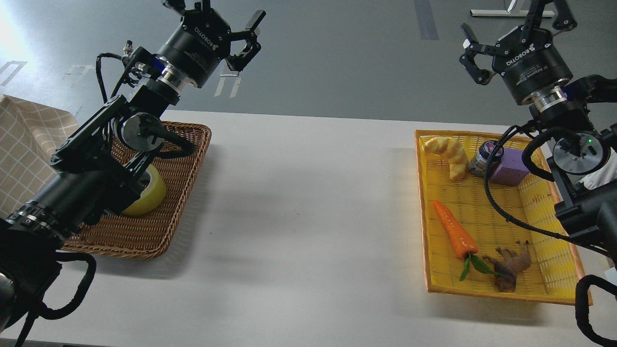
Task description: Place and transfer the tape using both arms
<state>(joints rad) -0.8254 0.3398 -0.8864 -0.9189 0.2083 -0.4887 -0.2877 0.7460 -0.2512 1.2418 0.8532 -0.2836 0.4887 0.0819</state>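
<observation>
The yellow tape roll (148, 198) lies in the brown wicker basket (178, 193) at the table's left; my left arm hides most of it. My left gripper (219, 24) is held high above and behind the basket's far edge, fingers spread open and empty. My right gripper (511, 24) is raised high above the far end of the yellow basket (482, 212), fingers spread open and empty. Both grippers are well apart from the tape.
The yellow basket holds a croissant (448, 154), a small jar (484, 158), a purple block (511, 168), a carrot (453, 233) and a piece of ginger root. A white table (299, 217) bears both baskets. A checked cloth (24, 144) lies at the left edge.
</observation>
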